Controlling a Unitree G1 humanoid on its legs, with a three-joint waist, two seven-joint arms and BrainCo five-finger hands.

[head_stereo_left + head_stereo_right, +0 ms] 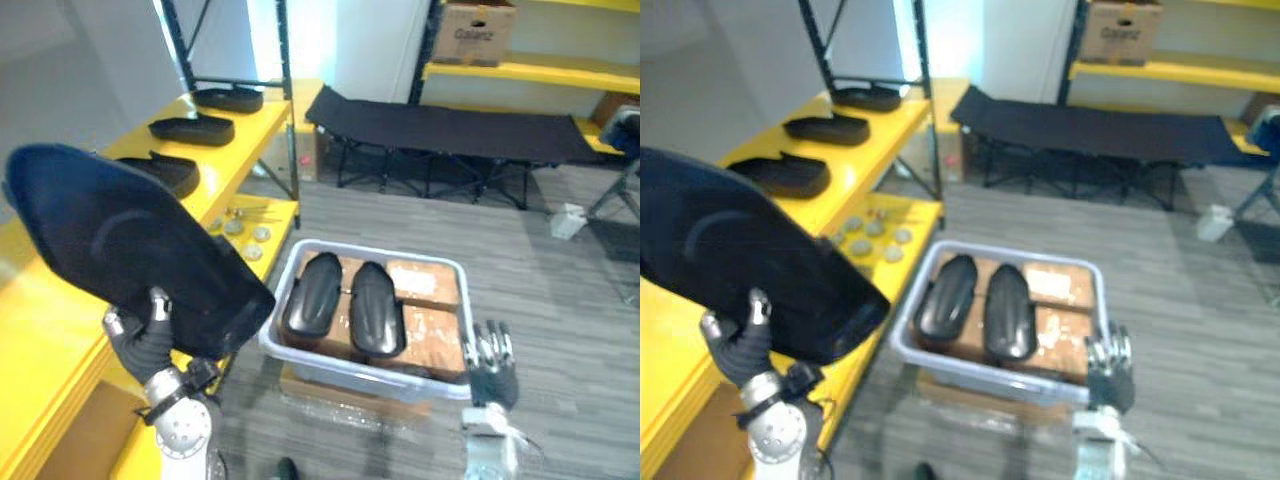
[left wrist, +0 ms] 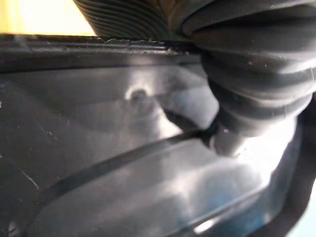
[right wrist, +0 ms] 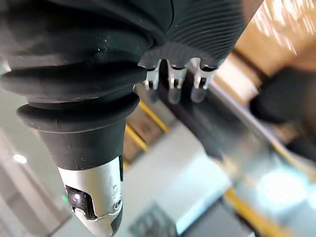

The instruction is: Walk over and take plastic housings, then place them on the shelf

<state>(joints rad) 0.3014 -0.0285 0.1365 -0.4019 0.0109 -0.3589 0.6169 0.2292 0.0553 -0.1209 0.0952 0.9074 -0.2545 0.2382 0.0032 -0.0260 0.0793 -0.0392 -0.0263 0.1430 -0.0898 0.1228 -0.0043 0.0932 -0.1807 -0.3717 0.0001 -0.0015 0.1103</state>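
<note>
My left hand (image 1: 148, 338) is shut on the lower edge of a large black plastic housing (image 1: 120, 240), held tilted above the front of the yellow shelf (image 1: 40, 330) on the left. The housing's glossy inner face (image 2: 123, 168) shows past the hand in the left wrist view. Three more black housings (image 1: 192, 129) lie in a row further along the shelf top. Two others (image 1: 312, 292) (image 1: 376, 305) lie side by side in a grey bin (image 1: 300, 250) on the floor. My right hand (image 1: 492, 365) hangs open by the bin's near right corner, fingers (image 3: 173, 81) straight.
Brown cardboard packs (image 1: 425, 300) fill the bin under the housings. Several small round discs (image 1: 245, 235) lie on a lower yellow shelf board beside the bin. A black folding cot (image 1: 450, 130) stands at the back, and a cardboard box (image 1: 475, 32) sits on a far yellow shelf.
</note>
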